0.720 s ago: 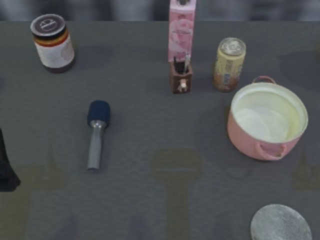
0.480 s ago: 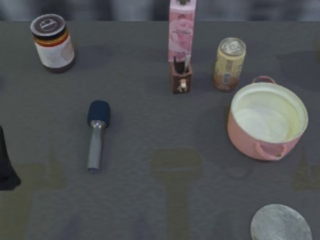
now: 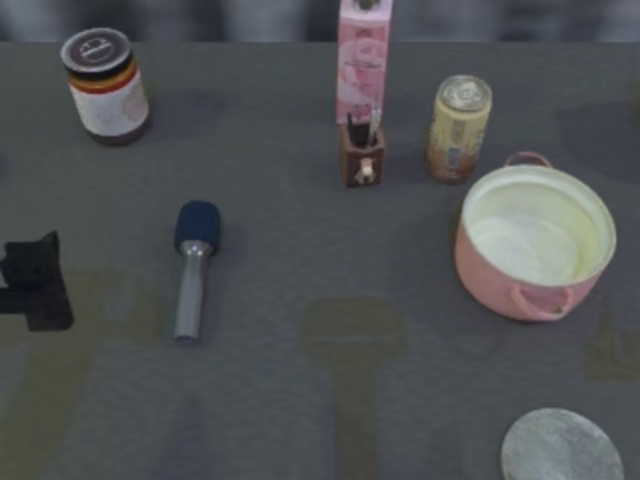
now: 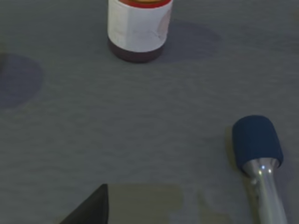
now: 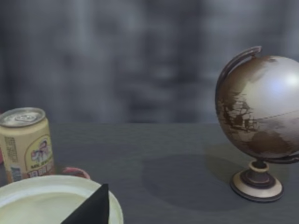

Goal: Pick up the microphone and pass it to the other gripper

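The microphone (image 3: 192, 268) lies flat on the desk, its blue head at 12 o'clock. My left gripper (image 3: 35, 282) sits at its 9 o'clock, holding nothing; I cannot tell how open my fingers are. It looks light, the foam soft, the handle slippery. I would grab mid-handle.

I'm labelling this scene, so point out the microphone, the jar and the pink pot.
microphone (image 3: 196, 226), top view, on its dark blue foam head.
jar (image 3: 105, 85), top view, on its white label.
pink pot (image 3: 500, 285), top view, on its outer wall.
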You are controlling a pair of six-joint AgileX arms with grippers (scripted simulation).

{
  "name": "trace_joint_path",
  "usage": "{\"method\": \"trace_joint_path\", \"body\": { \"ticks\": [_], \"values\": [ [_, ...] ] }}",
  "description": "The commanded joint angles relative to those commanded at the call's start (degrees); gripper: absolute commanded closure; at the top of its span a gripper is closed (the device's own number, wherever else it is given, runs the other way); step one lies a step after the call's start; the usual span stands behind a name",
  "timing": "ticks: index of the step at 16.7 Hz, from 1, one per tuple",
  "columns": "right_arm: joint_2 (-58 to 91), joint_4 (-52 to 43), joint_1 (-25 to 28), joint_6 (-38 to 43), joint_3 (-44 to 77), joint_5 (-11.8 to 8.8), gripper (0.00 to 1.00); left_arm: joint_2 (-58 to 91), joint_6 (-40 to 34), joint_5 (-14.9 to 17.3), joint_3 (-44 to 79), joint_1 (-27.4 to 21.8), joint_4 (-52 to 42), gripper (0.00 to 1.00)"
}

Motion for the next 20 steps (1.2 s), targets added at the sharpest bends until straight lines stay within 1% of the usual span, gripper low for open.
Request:
{"method": "trace_joint_path", "body": {
  "ticks": [6, 11, 15, 20],
  "values": [
    [0.0, 0.0, 0.0, 0.0, 0.0, 0.0, 0.0, 35.4, -7.1, -1.1, 22.2, -7.9, -18.1, 0.0],
    [0.0, 0.0, 0.0, 0.0, 0.0, 0.0, 0.0, 57.5, -12.2, -1.6, 38.0, -13.4, -29.9, 0.0],
    [0.0, 0.0, 0.0, 0.0, 0.0, 0.0, 0.0, 67.8, -14.6, -1.9, 46.2, -16.1, -35.2, 0.0],
    [0.0, 0.0, 0.0, 0.0, 0.0, 0.0, 0.0, 70.2, -15.2, -2.0, 48.1, -16.7, -36.4, 0.0]
  ]
}}
